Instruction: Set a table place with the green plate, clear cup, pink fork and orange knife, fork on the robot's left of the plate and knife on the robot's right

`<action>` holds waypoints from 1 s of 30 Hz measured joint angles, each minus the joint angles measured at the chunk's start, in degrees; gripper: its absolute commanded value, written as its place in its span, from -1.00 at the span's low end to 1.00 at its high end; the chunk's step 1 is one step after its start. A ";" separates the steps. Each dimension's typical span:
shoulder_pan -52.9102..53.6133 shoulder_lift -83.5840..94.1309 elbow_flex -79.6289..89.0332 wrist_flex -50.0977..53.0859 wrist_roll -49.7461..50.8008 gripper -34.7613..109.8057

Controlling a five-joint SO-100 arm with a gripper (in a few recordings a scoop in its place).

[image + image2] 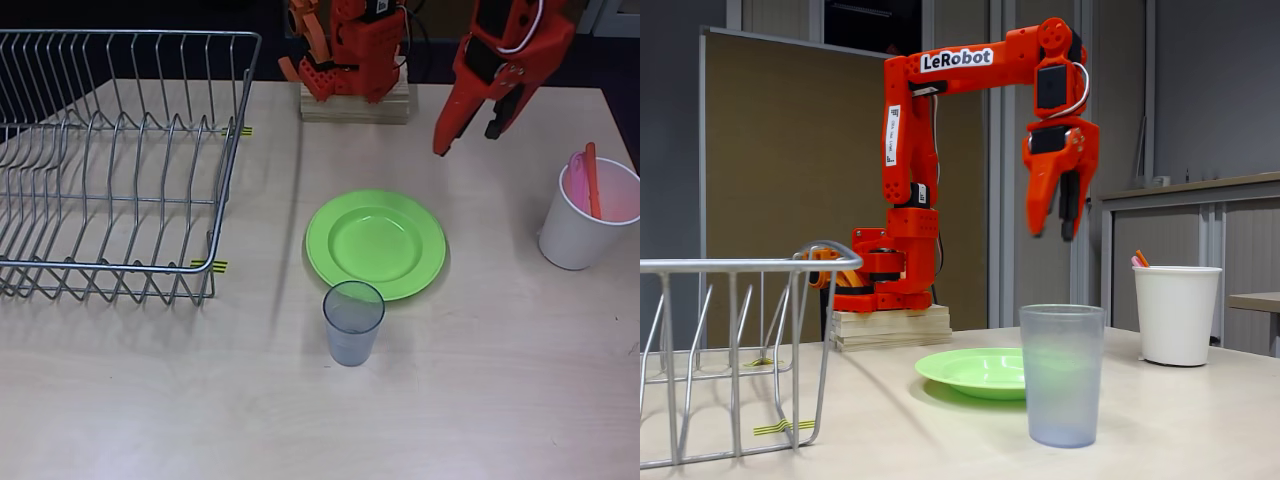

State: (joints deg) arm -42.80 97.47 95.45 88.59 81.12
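Gripper (pixel 1058 232) high above table between green plate (pixel 975 368) and white cup, jaws slightly parted, empty.

A pale wood-grain table (pixel 500 400) fills the overhead view, and past its far edge the floor (pixel 615 60) looks dark blue. In the fixed view a tall brown board (pixel 790 190) with a light frame stands behind the table, with grey wall panels (pixel 1200 90) to its right and a dark opening (pixel 880 20) above it. At the right, a low grey cabinet (pixel 1220 250) with a brown top stands against the wall, and the light is soft and even.
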 measured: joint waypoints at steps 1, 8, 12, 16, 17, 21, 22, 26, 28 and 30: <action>-1.05 1.23 1.05 -0.62 -8.88 -0.05; -4.13 5.10 4.13 -15.38 -74.44 -0.14; -4.83 5.10 4.04 -17.14 -99.14 -0.24; -5.71 5.27 4.22 -17.67 -92.02 -0.26; -5.98 5.36 4.22 -16.96 -87.80 -0.21; -8.00 6.33 6.33 -12.22 -72.69 -0.12; -9.05 6.33 6.59 -11.60 -69.17 -0.12; -15.56 6.59 7.56 -10.02 -52.91 -0.13; -18.46 5.62 7.56 -10.11 -47.99 -0.15; -20.74 4.75 7.56 -10.46 -45.35 -0.18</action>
State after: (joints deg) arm -63.54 102.22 103.01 78.13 35.77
